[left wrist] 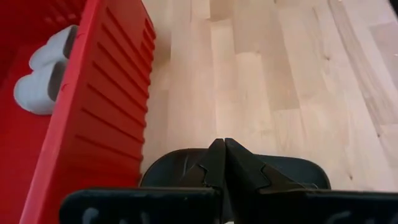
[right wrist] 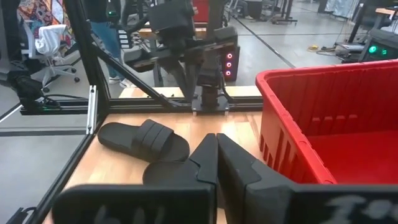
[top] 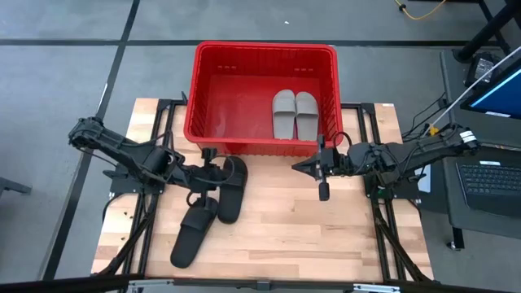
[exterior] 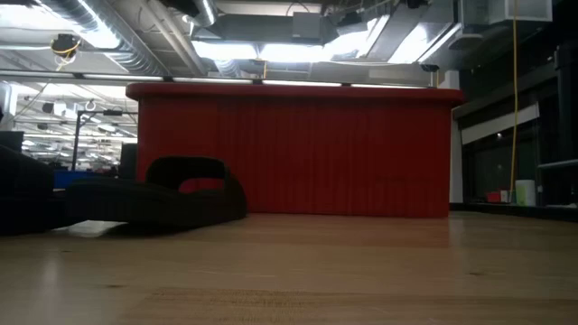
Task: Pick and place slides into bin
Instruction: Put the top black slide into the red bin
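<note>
You have the bin (top: 262, 61) overhanging the worktop's (top: 277, 232) far edge, centred. Two slides (top: 294, 114) lie side by side in its right half. Two more slides (top: 213, 207) lie toward the left edge, apparently touching.

The dark left arm reaches in from the left side, elbow bent, its two-finger left hand (top: 213, 173) pointing toward the centre, fingers (left wrist: 214, 165) pressed together. The dark right arm mirrors it from the right, its right hand (top: 321, 167) likewise closed, fingers (right wrist: 208, 158) touching.
</note>
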